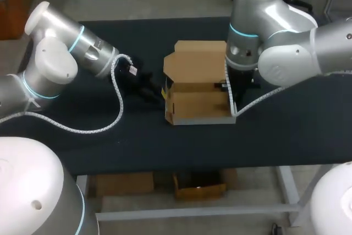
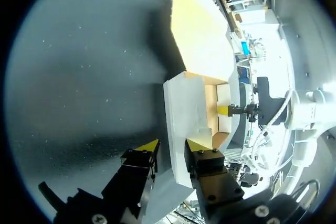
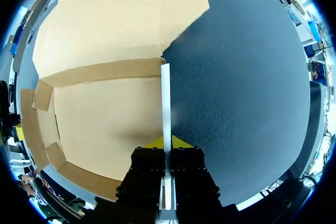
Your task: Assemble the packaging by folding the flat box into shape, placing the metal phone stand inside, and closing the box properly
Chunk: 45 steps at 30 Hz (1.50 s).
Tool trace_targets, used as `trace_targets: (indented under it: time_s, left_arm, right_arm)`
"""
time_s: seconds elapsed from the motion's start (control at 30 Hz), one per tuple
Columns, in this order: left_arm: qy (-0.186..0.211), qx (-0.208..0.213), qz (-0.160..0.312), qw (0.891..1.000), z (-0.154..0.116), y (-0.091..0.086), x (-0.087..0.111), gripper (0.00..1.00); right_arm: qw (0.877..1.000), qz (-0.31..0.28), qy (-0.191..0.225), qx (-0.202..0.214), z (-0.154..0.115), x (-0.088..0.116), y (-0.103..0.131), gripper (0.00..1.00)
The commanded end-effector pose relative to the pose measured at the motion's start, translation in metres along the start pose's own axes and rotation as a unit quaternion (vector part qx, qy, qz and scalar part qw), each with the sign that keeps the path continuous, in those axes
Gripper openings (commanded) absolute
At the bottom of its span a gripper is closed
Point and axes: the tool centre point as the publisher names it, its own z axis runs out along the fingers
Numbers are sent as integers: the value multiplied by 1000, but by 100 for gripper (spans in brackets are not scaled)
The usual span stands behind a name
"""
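Observation:
The brown cardboard box (image 1: 195,67) stands open in the middle of the dark table, its lid flap lying back towards the far side. My left gripper (image 1: 161,93) is at the box's left wall. In the left wrist view the white outer wall (image 2: 184,114) runs between its fingers, and the left gripper (image 2: 172,146) is part open. My right gripper (image 1: 230,87) is at the right wall. In the right wrist view the right gripper (image 3: 167,141) is shut on the thin wall edge (image 3: 165,98), with the box's brown floor (image 3: 105,114) beside it. No phone stand is in view.
The black table (image 1: 286,130) has bare surface to the right of the box and in front of it. The left arm's white cable (image 1: 118,108) loops over the table left of the box. The front edge (image 1: 220,166) is near.

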Motion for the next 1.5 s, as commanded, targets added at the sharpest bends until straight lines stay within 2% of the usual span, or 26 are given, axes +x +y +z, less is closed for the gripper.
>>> trace_targets:
  time_s: [0.03,0.83,1.13,1.5]
  left_arm:
    - [-6,-1,1,1000,7,-3,6,33]
    - [-95,30,4,995,31,0,27,38]
    - [-154,54,-6,987,38,1,30,36]
    - [-212,78,-32,974,45,-8,23,33]
  right_arm:
    - [1000,0,0,0,0,1,0,0]
    - [1000,0,0,0,0,1,0,0]
    - [1000,0,0,0,0,1,0,0]
    - [1000,0,0,0,0,1,0,0]
